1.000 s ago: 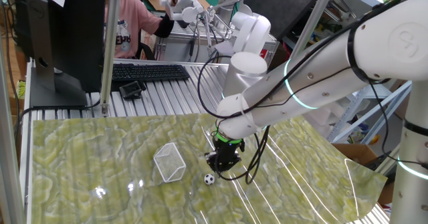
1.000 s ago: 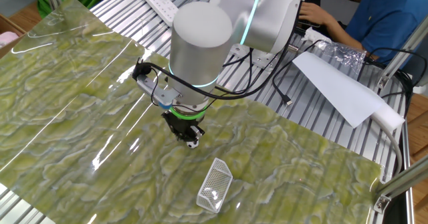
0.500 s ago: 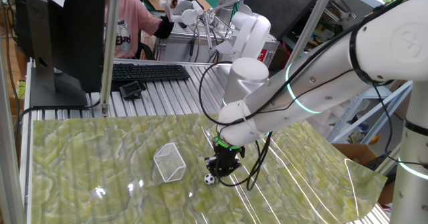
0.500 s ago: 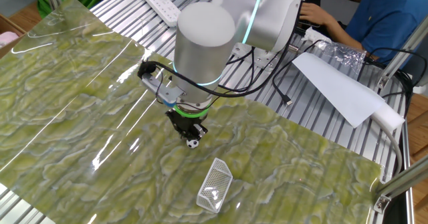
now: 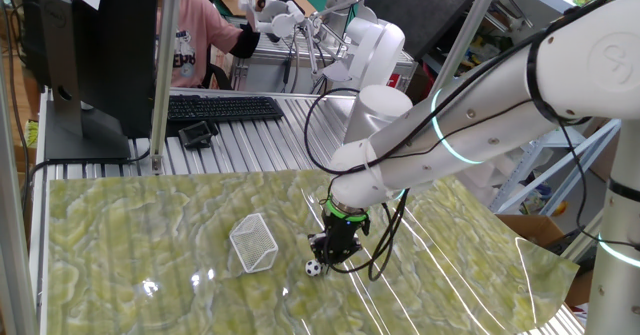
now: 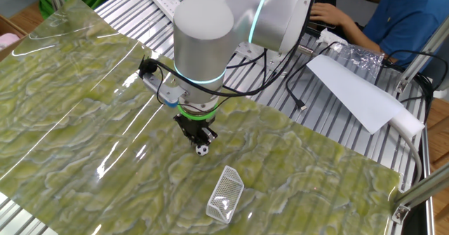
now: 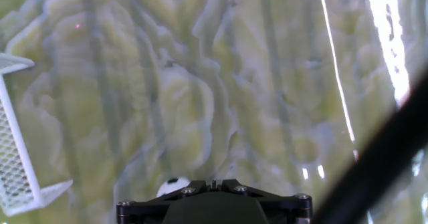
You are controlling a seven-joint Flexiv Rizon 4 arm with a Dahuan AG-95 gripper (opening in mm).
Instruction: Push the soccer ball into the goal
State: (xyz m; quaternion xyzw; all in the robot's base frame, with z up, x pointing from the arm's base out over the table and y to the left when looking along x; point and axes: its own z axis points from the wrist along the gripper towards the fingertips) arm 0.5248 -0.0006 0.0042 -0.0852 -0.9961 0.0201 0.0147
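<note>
We saw the soccer ball (image 7: pixel 173 186) right at the gripper (image 6: pixel 201 139) tip, touching or nearly so, on the green mat (image 5: pixel 120 235). Couldn't tell the finger gap. Arm reached steeply down. Goal (image 5: pixel 254 243) sat apart beyond the ball.

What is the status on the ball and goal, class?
Hand low, right behind the ball, grip state unclear. Ball on the green mat, short of the goal. Nothing lying between them.
</note>
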